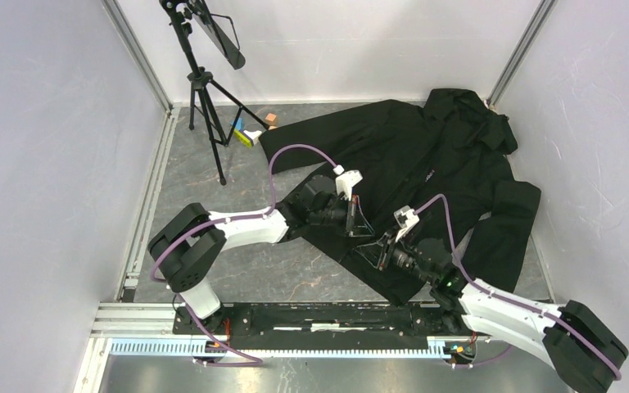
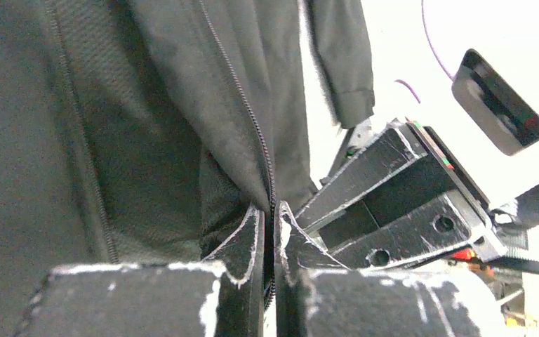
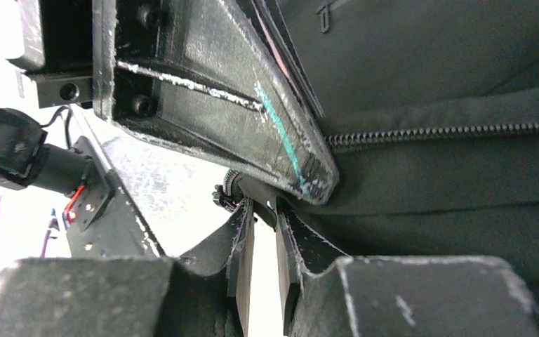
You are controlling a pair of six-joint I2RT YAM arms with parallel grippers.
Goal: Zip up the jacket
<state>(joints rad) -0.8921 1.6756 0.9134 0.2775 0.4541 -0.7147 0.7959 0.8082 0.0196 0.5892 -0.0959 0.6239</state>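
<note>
The black jacket lies spread across the right half of the table, hood at the back. Both grippers meet at its lower front edge. My left gripper is shut on the zipper edge; in the left wrist view the zipper teeth run down into the closed jaws of that gripper. My right gripper sits just in front of it. In the right wrist view, that gripper has its jaws slightly apart, with light showing between them and a bit of the jacket's bottom corner at the tips. A single open row of zipper teeth runs to the right.
A black tripod with a dark panel stands at the back left. Small coloured blocks and an orange block lie near the jacket's sleeve. White walls enclose the table; a metal rail runs along the near edge.
</note>
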